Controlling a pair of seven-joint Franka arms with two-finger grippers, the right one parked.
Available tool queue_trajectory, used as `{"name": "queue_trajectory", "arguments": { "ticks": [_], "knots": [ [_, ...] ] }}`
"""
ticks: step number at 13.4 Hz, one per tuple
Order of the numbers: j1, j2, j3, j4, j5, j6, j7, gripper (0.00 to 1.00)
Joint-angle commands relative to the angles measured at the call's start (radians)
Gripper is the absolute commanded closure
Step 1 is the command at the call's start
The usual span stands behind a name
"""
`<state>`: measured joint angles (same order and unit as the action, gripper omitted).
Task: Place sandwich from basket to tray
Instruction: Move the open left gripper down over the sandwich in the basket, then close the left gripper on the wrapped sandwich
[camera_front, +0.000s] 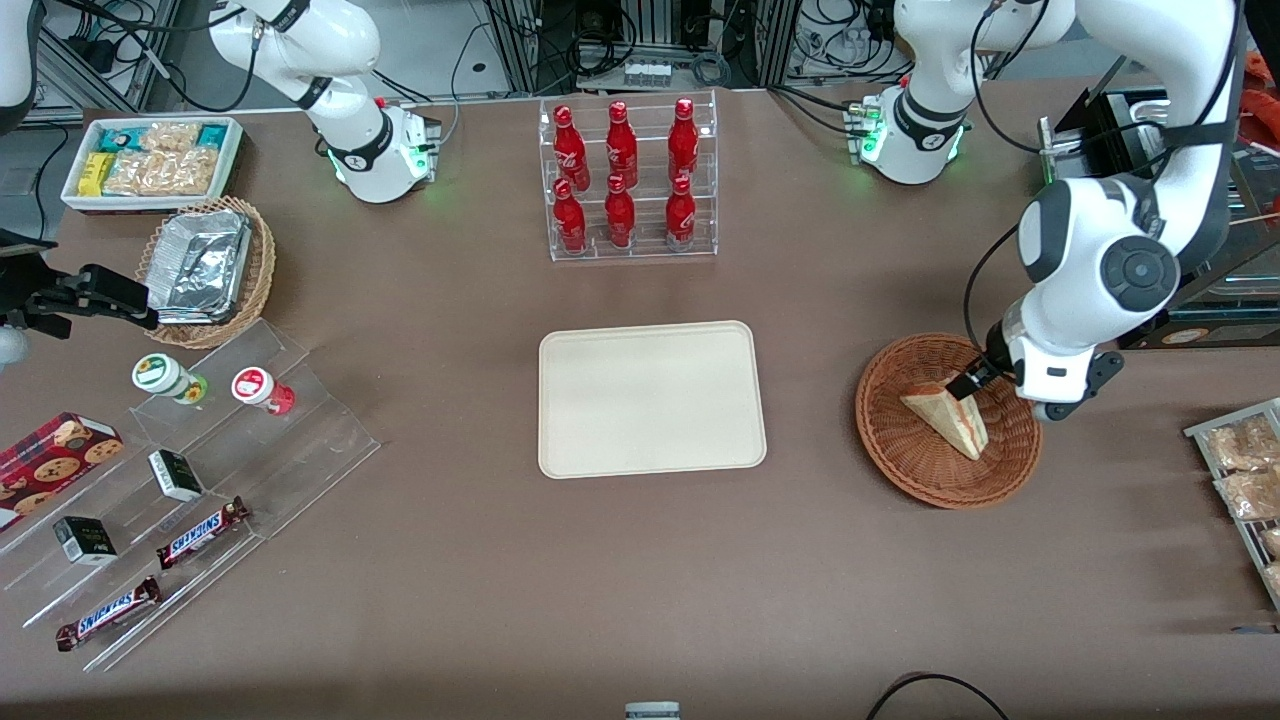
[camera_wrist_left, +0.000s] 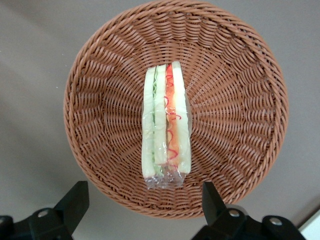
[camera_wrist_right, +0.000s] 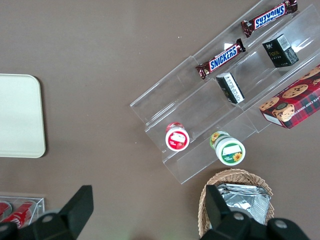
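- Sandwich (camera_wrist_left: 166, 125) lies on edge in the basket (camera_wrist_left: 100, 75), filling up, toward the working arm's end of the bench.
- We see the end effector (camera_wrist_left: 142, 205) above it, fingers spread wide, empty.
- We judge the wrap slippery: an off-centre pinch could tip it.
- Tray (camera_front: 650, 398) sits well apart.
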<state>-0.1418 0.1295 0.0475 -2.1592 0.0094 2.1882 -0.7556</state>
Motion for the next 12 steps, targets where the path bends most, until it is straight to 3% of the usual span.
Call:
{"name": "queue_trajectory", "arguments": {
  "ticks": [1, 12],
  "knots": [
    [-0.015, 0.016, 0.005, -0.005, 0.014, 0.027, -0.03, 0.0],
    [-0.015, 0.113, 0.005, -0.005, 0.001, 0.151, -0.033, 0.0]
  ]
}}
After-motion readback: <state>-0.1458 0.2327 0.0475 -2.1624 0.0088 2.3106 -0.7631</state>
